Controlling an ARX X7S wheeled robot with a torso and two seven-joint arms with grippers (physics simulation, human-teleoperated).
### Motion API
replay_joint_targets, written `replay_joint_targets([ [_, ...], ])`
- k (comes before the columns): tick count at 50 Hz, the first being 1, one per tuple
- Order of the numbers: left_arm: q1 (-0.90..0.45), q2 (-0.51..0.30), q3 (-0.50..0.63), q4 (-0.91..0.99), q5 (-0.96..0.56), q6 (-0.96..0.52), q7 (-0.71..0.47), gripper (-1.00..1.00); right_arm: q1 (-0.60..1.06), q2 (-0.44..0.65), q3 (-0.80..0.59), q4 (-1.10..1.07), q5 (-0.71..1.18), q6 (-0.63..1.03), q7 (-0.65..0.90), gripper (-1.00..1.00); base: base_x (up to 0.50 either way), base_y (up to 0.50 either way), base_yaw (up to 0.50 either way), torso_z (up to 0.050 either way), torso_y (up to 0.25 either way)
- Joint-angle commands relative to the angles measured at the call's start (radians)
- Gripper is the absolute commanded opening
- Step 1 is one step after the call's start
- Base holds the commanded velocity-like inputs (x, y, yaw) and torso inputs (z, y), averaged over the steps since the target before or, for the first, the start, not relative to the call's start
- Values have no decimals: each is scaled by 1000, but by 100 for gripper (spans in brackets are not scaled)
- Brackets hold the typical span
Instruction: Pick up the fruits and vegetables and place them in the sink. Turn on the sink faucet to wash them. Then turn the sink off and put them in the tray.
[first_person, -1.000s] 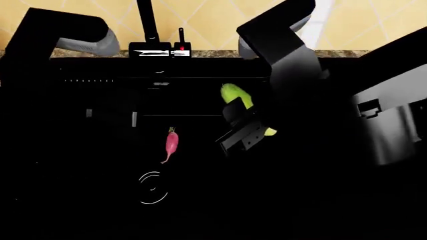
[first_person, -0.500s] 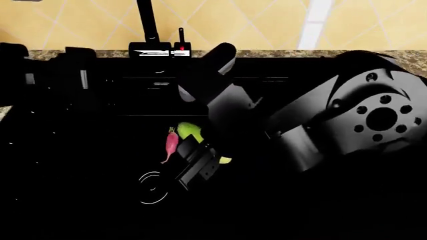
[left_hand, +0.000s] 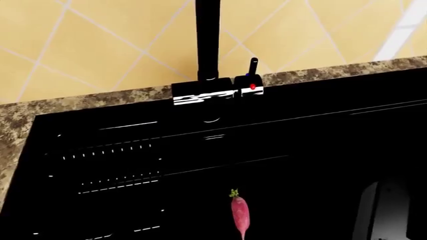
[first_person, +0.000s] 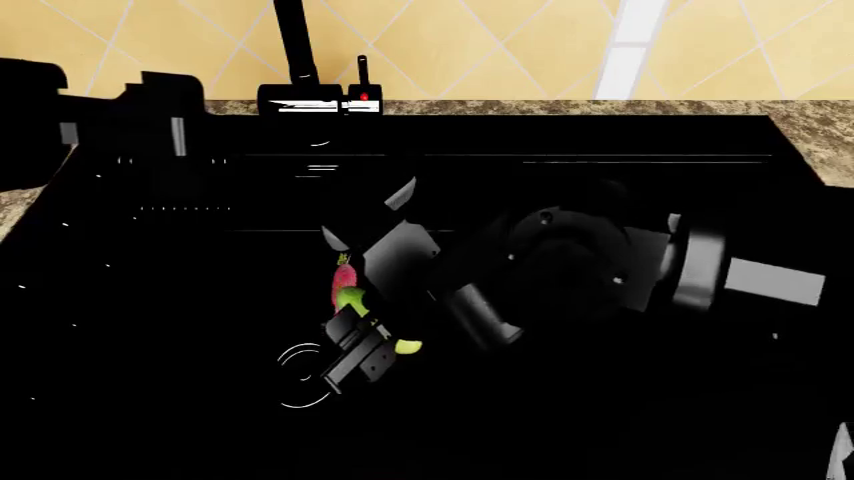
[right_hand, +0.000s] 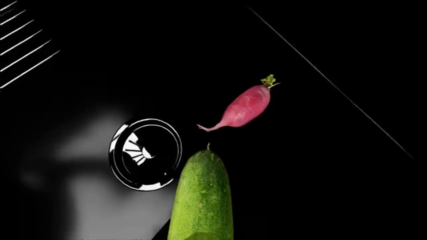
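The right claw (first_person: 363, 350) grips the cucumber (right_hand: 201, 197) above the sink (first_person: 160, 300); its wrist view and the head view show the drain (right_hand: 145, 153) beside the radish (right_hand: 244, 107). The left claw's state seems untellable.

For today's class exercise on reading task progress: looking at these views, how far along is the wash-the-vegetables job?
Done: the radish already lies on the floor of the sink, near the drain. In hand: the right gripper holds the cucumber low over the basin, not yet released. Left: turning the sink faucet on and off by its lever, then moving both to the tray, which no view shows.
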Motion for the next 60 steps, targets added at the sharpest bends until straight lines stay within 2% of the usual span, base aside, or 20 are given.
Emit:
replay_joint_targets([
  [1, -11, 8, 21, -16, 20, -3, 23, 100, -58, -58, -36, 49, -50, 0, -18, -100, 0, 0, 0, 0, 0],
  [20, -6, 9, 46, -11, 41, 3, 47, 100, -115, -105, -45, 53, -58, -12, -35, -100, 0, 0, 0, 0, 0],
  [40, -8, 10, 58, -13, 58, 3, 84, 100, -191, -234, -104, 336, -172, -14, -211, -100, 0, 0, 0, 0, 0],
  [50, -3, 1, 61, -8, 65, 6, 97, 100, -268, -239, 36, 353, -286, 86, -201, -100, 0, 0, 0, 0, 0],
  [60, -2, -4, 66, -6, 73, 10, 107, 100, -287, -238, 73, 356, -313, 120, -204, -100, 0, 0, 0, 0, 0],
])
